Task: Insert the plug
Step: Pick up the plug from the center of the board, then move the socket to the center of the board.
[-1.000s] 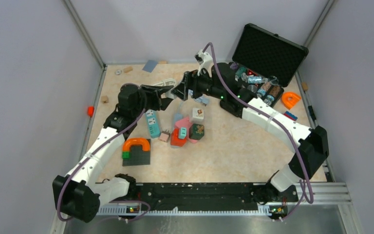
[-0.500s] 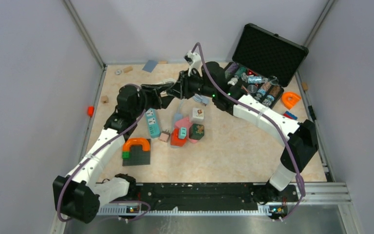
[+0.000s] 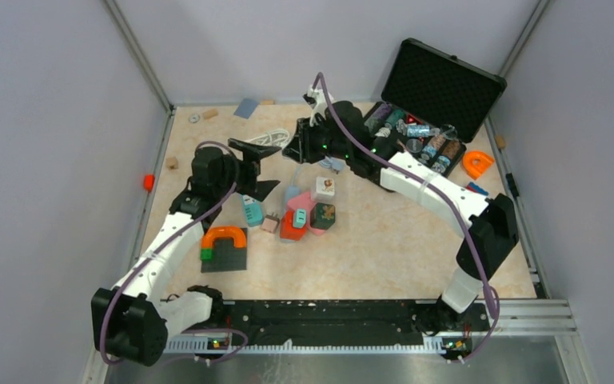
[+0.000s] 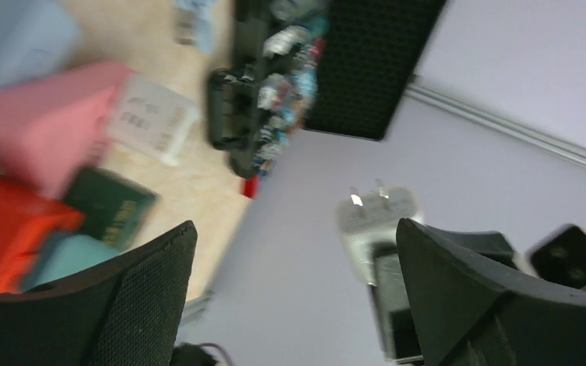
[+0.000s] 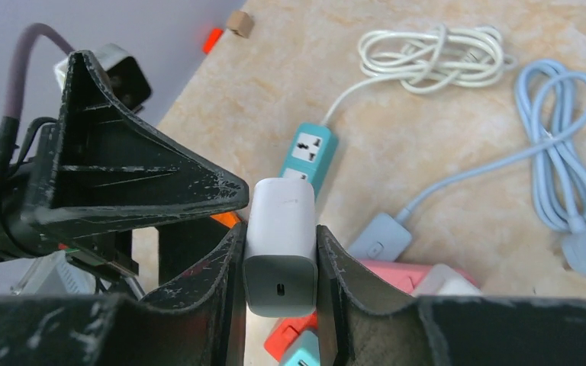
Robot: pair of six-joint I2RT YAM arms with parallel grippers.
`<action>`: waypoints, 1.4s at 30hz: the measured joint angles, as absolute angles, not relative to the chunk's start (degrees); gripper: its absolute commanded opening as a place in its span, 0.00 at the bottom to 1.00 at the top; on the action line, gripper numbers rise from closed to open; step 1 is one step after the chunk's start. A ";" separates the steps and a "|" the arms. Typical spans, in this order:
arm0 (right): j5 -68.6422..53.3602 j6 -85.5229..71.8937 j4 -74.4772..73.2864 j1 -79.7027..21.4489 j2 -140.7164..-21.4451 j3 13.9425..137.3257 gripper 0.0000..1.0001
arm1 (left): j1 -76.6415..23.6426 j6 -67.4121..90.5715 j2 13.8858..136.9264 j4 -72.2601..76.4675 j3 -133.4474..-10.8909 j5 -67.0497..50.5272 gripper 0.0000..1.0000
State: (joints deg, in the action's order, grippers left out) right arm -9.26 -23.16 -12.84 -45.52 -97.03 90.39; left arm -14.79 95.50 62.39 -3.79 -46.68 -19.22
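The plug (image 5: 278, 206) is a white charger block, pinched between the fingers of my right gripper (image 5: 279, 232), which is shut on it above the middle of the table. In the left wrist view its two metal prongs point up (image 4: 375, 207), just beyond the tip of the right finger. My left gripper (image 4: 296, 225) is wide open with nothing between its fingers; from above it (image 3: 257, 170) sits just left of the right gripper (image 3: 296, 149). The teal power strip (image 5: 309, 152) lies flat on the table below, partly hidden under the left gripper in the top view (image 3: 252, 210).
A pile of coloured adapters (image 3: 308, 210) lies mid-table. A coiled white cable (image 5: 427, 53) and a pale blue cable (image 5: 557, 168) lie behind it. An open black case (image 3: 440, 88) with small parts stands at the back right. An orange arch on a grey block (image 3: 224, 240) sits front left.
The right gripper has shut on the plug. The left gripper has opened wide, let go of it and drawn back a little to the left.
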 measured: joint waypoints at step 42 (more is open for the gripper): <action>-25.61 -33.69 -24.43 -35.77 -98.28 89.08 0.00 | -17.26 39.35 99.94 -43.22 -62.65 -7.07 0.22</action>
State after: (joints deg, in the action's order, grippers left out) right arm -25.61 -33.69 -24.43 -35.77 -98.28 89.08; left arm -17.26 39.35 99.94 -43.22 -62.65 -7.07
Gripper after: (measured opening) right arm 0.295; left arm 0.534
